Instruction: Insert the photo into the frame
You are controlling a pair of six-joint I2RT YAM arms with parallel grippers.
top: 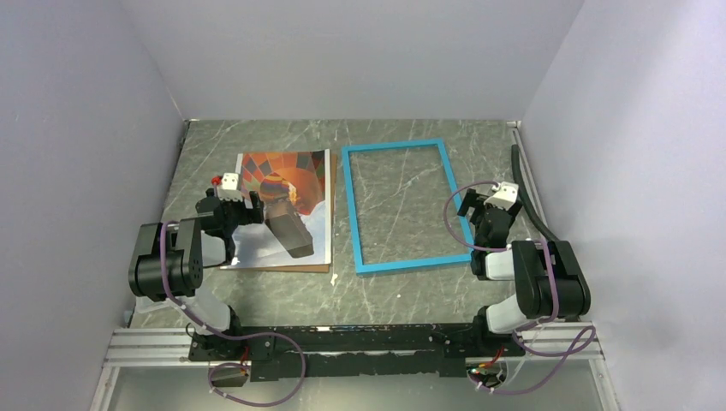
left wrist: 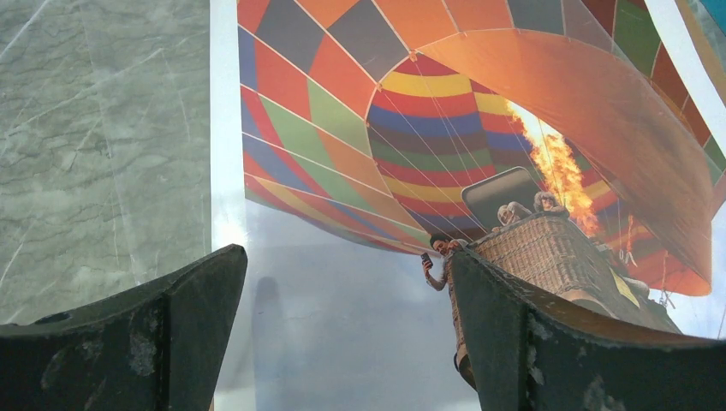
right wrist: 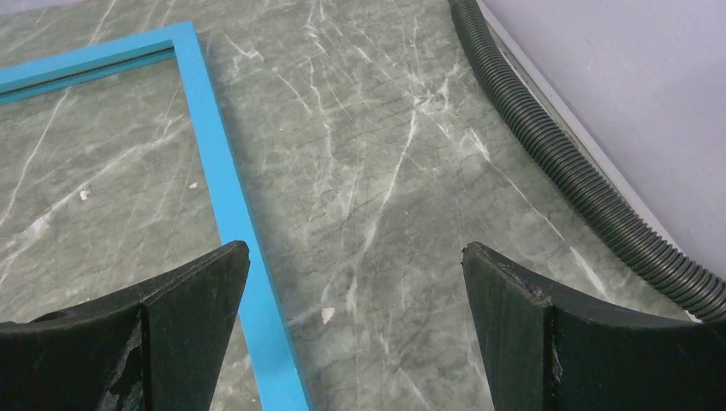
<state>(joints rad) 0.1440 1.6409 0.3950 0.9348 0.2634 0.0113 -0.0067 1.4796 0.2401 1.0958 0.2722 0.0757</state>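
A large photo (top: 298,195) of an orange-red patterned hot air balloon with a wicker basket, flame and cloudy sky is seen lying face up and flat on the left half of a grey-green marbled table (top: 402,295). A thin strip of brown board (top: 287,269) is visible under the photo's near edge. Just beside the photo, toward the table's right side, a frame (top: 350,205) with a thin bright blue rim is laid flat; a narrow band of table separates the two. The table's veining is seen inside the rim.

The left fingers (left wrist: 171,342) are spread wide apart above the photo, close to its left edge; one is placed over the white border and grey sky, the other over the printed basket. Nothing is gripped between them, and whether the paper is touched cannot be told.

The right fingers (right wrist: 171,342) are likewise spread wide, with bare table between them. They are held by the frame's right rim, about midway between the table's near and far edges. A black ribbed hose (right wrist: 556,163) is laid along the table's right edge.
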